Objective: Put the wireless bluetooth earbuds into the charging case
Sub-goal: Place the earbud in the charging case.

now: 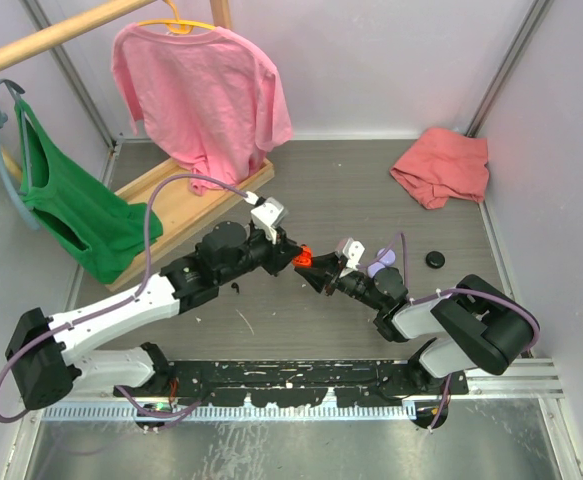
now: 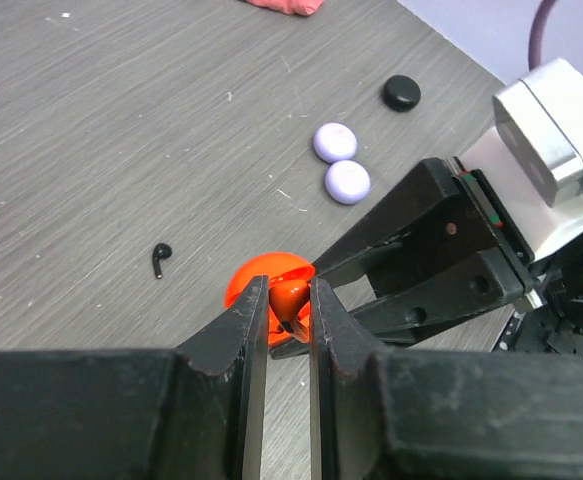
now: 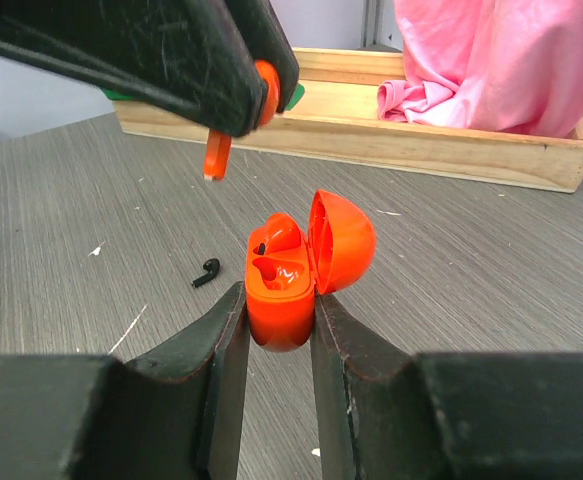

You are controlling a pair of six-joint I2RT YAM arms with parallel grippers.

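Right wrist view: earbud (image 3: 216, 157) held above open case (image 3: 343, 238).
Right gripper (image 3: 279, 296) clamps the orange case, lid up. Left gripper (image 2: 287, 292) pinches the orange earbud just above it. A black earbud (image 3: 206, 272) lies on the table (image 3: 471, 280) nearby.

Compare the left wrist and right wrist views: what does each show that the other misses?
Left wrist only: two lilac cases, a black case. Right wrist only: the wooden base, pink shirt, the orange case interior. Both: left tool gripping the orange earbud, right tool clamping that case, black earbud on the table.
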